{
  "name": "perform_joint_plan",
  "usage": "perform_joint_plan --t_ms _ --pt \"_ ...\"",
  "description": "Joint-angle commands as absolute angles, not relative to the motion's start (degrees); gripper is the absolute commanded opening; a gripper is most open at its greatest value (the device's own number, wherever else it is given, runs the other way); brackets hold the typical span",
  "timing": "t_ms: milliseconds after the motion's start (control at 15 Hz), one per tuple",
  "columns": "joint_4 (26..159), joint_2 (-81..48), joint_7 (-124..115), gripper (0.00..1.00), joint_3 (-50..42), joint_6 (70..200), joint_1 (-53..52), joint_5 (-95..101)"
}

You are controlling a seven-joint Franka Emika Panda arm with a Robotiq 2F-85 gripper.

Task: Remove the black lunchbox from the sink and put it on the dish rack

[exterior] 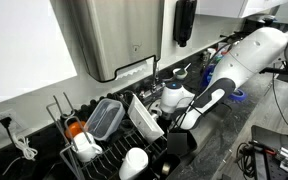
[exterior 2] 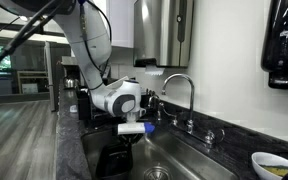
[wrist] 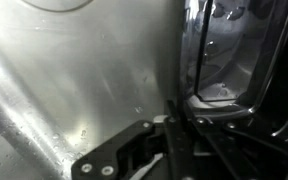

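The glossy black lunchbox [exterior 2: 114, 158] stands in the stainless sink [exterior 2: 189, 160], at its near end. My gripper [exterior 2: 130, 135] comes down onto the box's edge. In the wrist view the gripper [wrist: 174, 125] is shut on the lunchbox's [wrist: 224, 60] upright wall, one finger inside the tub and one outside, with the sink floor [wrist: 74, 70] to the left. An exterior view shows the gripper [exterior: 174, 128] over the lunchbox [exterior: 181, 142], right beside the black wire dish rack [exterior: 69, 155].
On the rack sit a clear grey-rimmed container [exterior: 106, 118], a white tray [exterior: 144, 115] and white cups [exterior: 134, 160]. A chrome faucet [exterior 2: 184, 85] stands behind the sink. A steel dispenser [exterior: 114, 35] hangs on the wall above.
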State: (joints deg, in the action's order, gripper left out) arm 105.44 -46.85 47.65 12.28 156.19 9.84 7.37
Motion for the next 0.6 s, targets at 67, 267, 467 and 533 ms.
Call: perform_joint_plan --t_ms 67,267,467,533 --pt "109.30 -41.96 44.83 0.02 9.91 157.39 8.49 8.14" --pt "109.80 -40.36 42.05 0.02 8.95 155.47 7.81 7.93" --pt "111.17 -38.51 41.52 0.02 9.65 154.67 8.57 7.57" --pt "111.98 -37.53 40.87 0.02 9.41 155.10 8.39 7.65"
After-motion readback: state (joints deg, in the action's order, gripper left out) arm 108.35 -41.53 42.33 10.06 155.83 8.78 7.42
